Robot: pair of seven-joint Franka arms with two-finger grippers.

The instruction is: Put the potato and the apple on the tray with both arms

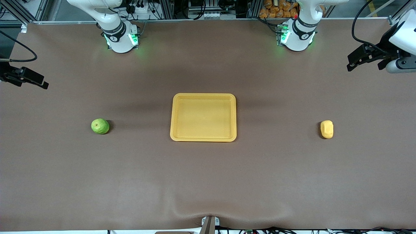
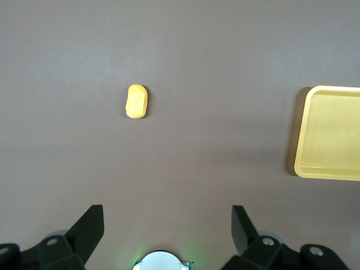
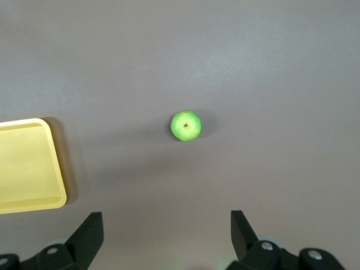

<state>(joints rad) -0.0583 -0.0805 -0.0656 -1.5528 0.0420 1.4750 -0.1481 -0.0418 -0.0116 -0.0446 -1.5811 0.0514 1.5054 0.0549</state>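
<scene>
From the front we see a smooth yellow tray (image 1: pixel 203 117) mid-table, a round green apple (image 1: pixel 100 126) toward the right arm's end, a blunt potato (image 1: pixel 327 129) toward the left arm's.

In the left wrist view, our left gripper (image 2: pixel 167 228) hangs released, well apart from the potato (image 2: pixel 136 101).

In the right wrist view, the right gripper (image 3: pixel 167 229) gapes, well apart from the apple (image 3: pixel 186 125).

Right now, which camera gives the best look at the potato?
The left wrist view: the potato lies whole on bare table, its oblong shape plain. The front view shows it smaller, toward the left arm's end. The right wrist view misses it.
</scene>
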